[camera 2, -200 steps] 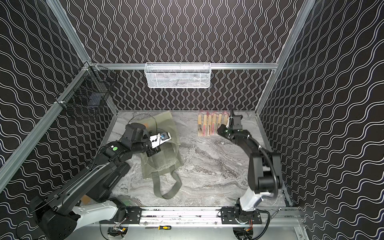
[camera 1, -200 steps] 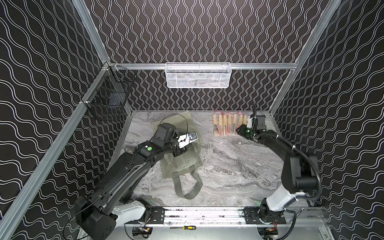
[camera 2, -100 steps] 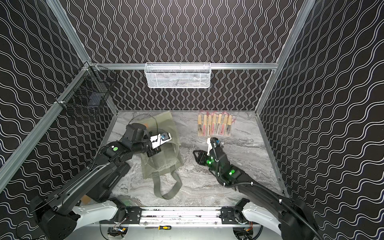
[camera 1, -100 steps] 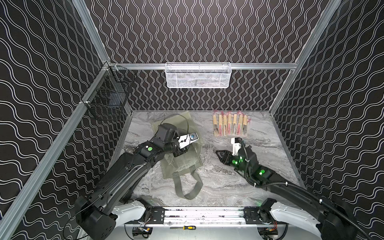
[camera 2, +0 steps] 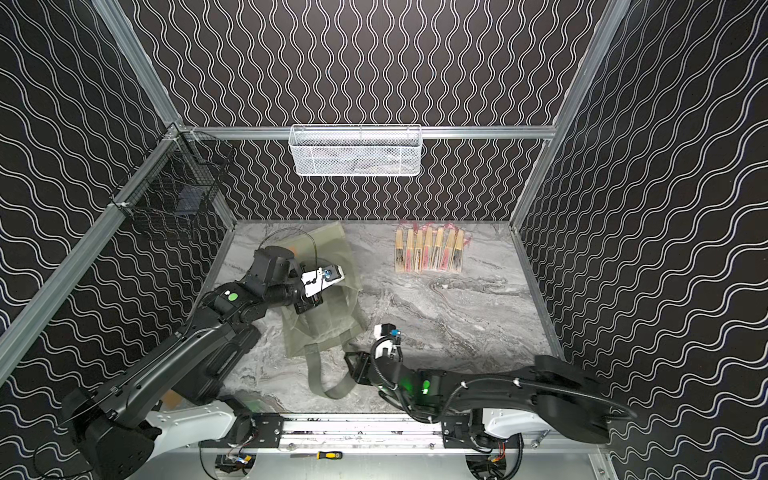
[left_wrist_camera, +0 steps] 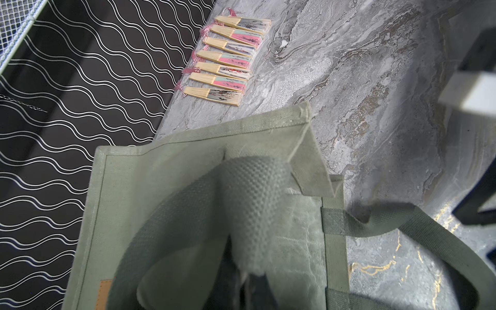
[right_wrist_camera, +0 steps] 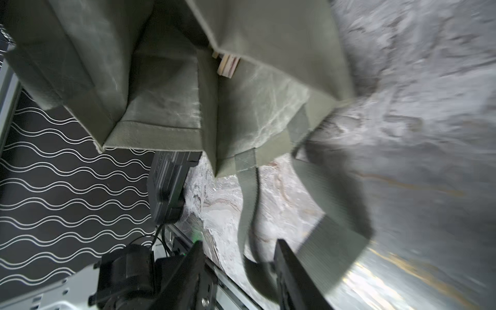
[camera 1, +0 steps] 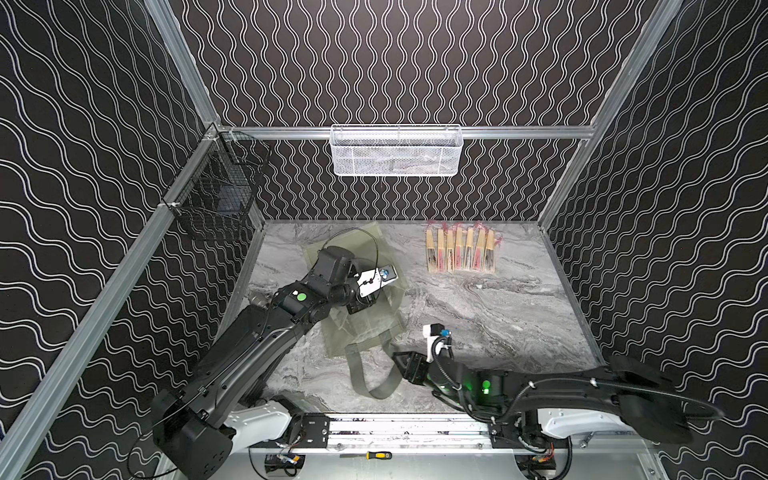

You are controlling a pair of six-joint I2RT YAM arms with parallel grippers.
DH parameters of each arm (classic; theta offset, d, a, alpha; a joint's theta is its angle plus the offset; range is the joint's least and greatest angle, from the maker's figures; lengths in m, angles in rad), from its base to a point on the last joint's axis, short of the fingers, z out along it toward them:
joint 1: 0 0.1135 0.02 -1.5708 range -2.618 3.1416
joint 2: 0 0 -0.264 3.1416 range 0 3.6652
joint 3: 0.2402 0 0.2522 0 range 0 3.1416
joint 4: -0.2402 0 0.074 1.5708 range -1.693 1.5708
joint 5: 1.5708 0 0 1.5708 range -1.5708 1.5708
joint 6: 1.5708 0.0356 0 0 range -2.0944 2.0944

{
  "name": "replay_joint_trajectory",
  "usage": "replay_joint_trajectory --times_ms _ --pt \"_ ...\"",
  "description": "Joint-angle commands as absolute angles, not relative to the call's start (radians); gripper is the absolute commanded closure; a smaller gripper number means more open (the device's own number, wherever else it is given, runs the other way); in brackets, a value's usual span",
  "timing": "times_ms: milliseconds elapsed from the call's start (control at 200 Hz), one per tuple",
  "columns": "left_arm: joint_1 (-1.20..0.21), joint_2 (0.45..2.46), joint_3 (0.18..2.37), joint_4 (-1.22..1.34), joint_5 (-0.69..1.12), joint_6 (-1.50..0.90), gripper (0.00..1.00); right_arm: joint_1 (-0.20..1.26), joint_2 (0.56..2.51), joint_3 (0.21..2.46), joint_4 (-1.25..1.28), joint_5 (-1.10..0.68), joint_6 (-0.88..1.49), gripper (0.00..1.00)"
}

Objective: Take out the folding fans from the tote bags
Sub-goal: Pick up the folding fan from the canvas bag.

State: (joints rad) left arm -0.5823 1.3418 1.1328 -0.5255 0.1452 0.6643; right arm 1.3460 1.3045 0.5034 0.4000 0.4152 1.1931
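The grey-green tote bag [camera 1: 368, 322] lies at the table's left middle, mouth toward the front, its straps [camera 1: 374, 382] trailing forward. My left gripper [camera 1: 359, 305] sits on top of it, shut on a bunched strap [left_wrist_camera: 249, 204] and pulling it up. My right gripper [camera 1: 397, 362] is open and low at the front, and in the right wrist view the strap loop [right_wrist_camera: 252, 214] lies between its fingers [right_wrist_camera: 284, 264]. Several folding fans [camera 1: 459, 251] lie in a row at the back right. The end of one fan [right_wrist_camera: 228, 65] peeks from the bag's mouth.
A white mesh basket [camera 1: 395, 151] hangs on the back wall's rail. A black wire basket [camera 1: 216, 199] hangs in the back left corner. Patterned walls close three sides. A screwdriver [camera 1: 368, 456] lies by the front rail.
My right arm has swung from the row of fans at the back to the front of the table by the bag's straps, its jaws a little wider. The left arm has not moved.
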Motion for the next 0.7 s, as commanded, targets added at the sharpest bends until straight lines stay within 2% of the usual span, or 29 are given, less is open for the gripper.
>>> replay_joint_trajectory --times_ms 0,210,696 --pt "-0.583 1.337 1.140 -0.498 0.159 0.672 1.00 1.350 1.390 0.551 0.523 0.457 1.190 0.55" --pt "-0.583 1.320 1.135 -0.500 0.161 0.684 1.00 1.346 1.555 0.649 0.594 0.520 1.063 0.55" --pt "-0.583 1.315 1.141 -0.502 0.150 0.680 1.00 1.216 1.835 0.841 0.711 0.400 0.871 0.55"
